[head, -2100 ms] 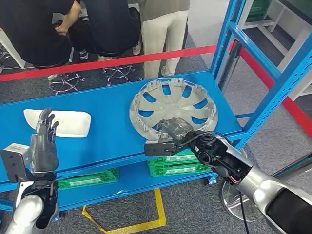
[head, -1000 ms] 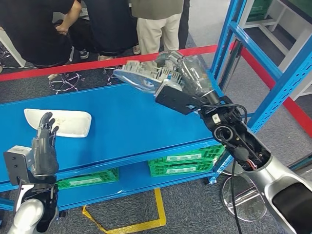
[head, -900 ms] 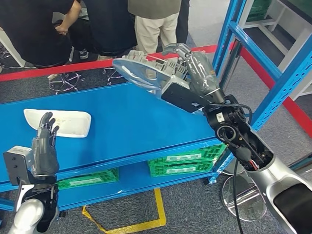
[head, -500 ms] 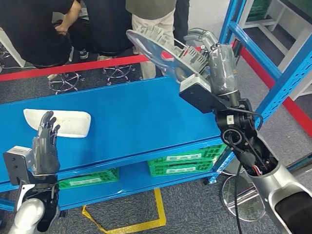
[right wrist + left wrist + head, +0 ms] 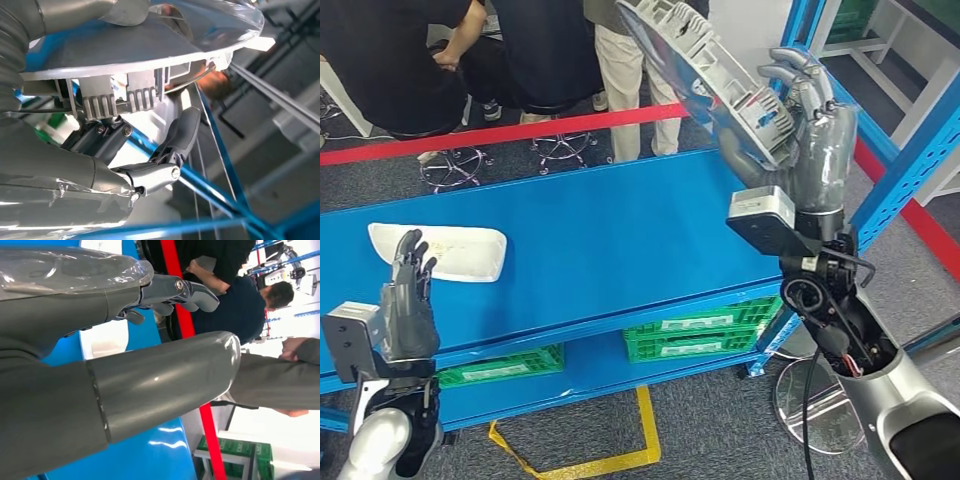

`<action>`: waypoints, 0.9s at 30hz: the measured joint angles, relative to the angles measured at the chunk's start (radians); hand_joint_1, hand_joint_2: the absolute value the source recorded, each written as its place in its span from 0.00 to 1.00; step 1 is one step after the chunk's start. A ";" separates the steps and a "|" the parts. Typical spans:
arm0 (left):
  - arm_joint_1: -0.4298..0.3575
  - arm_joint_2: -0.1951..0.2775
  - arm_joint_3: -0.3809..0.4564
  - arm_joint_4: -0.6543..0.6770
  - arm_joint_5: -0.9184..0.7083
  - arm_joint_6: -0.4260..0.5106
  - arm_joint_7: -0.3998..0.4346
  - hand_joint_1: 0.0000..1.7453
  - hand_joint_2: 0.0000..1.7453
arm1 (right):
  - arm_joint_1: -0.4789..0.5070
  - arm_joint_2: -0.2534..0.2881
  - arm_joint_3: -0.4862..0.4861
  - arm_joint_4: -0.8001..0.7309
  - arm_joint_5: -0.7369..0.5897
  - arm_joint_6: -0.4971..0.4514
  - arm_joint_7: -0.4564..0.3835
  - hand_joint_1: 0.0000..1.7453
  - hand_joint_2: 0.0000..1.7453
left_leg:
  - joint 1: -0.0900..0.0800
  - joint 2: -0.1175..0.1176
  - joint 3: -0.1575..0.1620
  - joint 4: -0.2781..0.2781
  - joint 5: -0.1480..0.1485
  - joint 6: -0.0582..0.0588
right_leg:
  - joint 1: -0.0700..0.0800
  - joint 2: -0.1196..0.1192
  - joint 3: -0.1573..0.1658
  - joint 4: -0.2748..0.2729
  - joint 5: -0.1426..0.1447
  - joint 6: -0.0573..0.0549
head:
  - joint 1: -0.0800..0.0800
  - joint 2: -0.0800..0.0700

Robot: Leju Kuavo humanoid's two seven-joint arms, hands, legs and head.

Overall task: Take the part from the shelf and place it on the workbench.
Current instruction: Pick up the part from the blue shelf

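Our right hand [image 5: 803,125] grips the hubcap [image 5: 705,70] by its rim, between thumb and palm, and holds it up in the air, steeply tilted, above the far right end of the blue shelf [image 5: 569,250] and clear of its surface. In the right wrist view the hubcap [image 5: 124,55] lies across the hand [image 5: 75,165], its ribbed clips facing the camera, with a dark finger [image 5: 183,135] bent just beneath the rim. Our left hand [image 5: 409,300] is raised at the near left edge of the shelf, holding nothing, fingers upright and slightly apart; the left wrist view shows the same hand [image 5: 113,365] with its fingers [image 5: 177,290] stretched out over the blue surface. Just beyond that hand, a white oblong panel [image 5: 452,250] lies flat on the left part of the shelf. Under the shelf, on a lower level, we see 3 green crates [image 5: 682,335], 1 toward the left and 2 toward the right. Yellow tape [image 5: 622,455] marks the grey floor in front of the shelf. Behind the shelf a red barrier tape [image 5: 509,132] runs across, and past it several people [image 5: 410,50] sit or stand. A blue upright frame [image 5: 901,170] rises to the right of the shelf.
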 joint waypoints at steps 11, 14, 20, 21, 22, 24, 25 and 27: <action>-0.005 -0.007 -0.011 0.000 -0.040 0.024 -0.057 0.00 1.00 | 0.054 0.002 -0.006 -0.081 0.101 -0.030 -0.024 1.00 1.00 | 0.000 0.000 0.000 0.000 0.000 0.000 | 0.000 0.000 0.000 0.000 0.000 0.000 | 0.000 0.000; -0.005 -0.010 -0.012 0.000 -0.059 0.030 -0.068 0.00 1.00 | 0.064 0.002 -0.006 -0.093 0.102 -0.024 -0.020 1.00 1.00 | 0.000 0.000 0.000 0.000 0.000 0.000 | 0.000 0.000 0.000 0.000 0.000 0.000 | 0.000 0.000; -0.005 -0.011 -0.013 0.000 -0.067 0.031 -0.072 0.00 1.00 | 0.075 0.003 -0.006 -0.112 0.102 -0.018 -0.017 1.00 1.00 | 0.000 0.000 0.000 0.000 0.000 0.000 | 0.000 0.000 0.000 0.000 0.000 0.000 | 0.000 0.000; -0.005 -0.011 -0.013 0.000 -0.066 0.031 -0.072 0.00 1.00 | 0.075 0.003 -0.006 -0.113 0.102 -0.018 -0.017 1.00 1.00 | 0.000 0.000 0.000 0.000 0.000 0.000 | 0.000 0.000 0.000 0.000 0.000 0.000 | 0.000 0.000; -0.005 -0.012 -0.013 0.000 -0.064 0.032 -0.072 0.00 1.00 | 0.076 0.003 -0.006 -0.115 0.101 -0.017 -0.017 1.00 1.00 | 0.000 0.000 0.000 0.000 0.000 0.000 | 0.000 0.000 0.000 0.000 0.000 0.000 | 0.000 0.000; -0.005 -0.013 -0.013 0.000 -0.055 0.033 -0.071 0.00 1.00 | 0.076 0.003 -0.006 -0.116 0.099 -0.013 -0.017 1.00 1.00 | 0.000 0.000 0.000 0.000 0.000 0.000 | 0.000 0.000 0.000 0.000 0.000 0.000 | -0.001 0.000; -0.005 -0.014 -0.013 0.000 -0.050 0.033 -0.071 0.00 1.00 | 0.076 0.003 -0.006 -0.116 0.096 -0.008 -0.016 1.00 1.00 | 0.000 0.000 0.000 0.000 0.000 0.000 | 0.000 0.000 0.000 0.000 0.000 0.000 | -0.001 0.000; -0.005 -0.015 -0.013 0.000 -0.042 0.034 -0.071 0.00 1.00 | 0.078 0.003 -0.005 -0.116 0.087 0.002 -0.015 1.00 1.00 | 0.000 0.000 0.000 0.000 0.000 0.000 | 0.000 0.000 0.000 0.000 0.000 0.000 | -0.001 0.000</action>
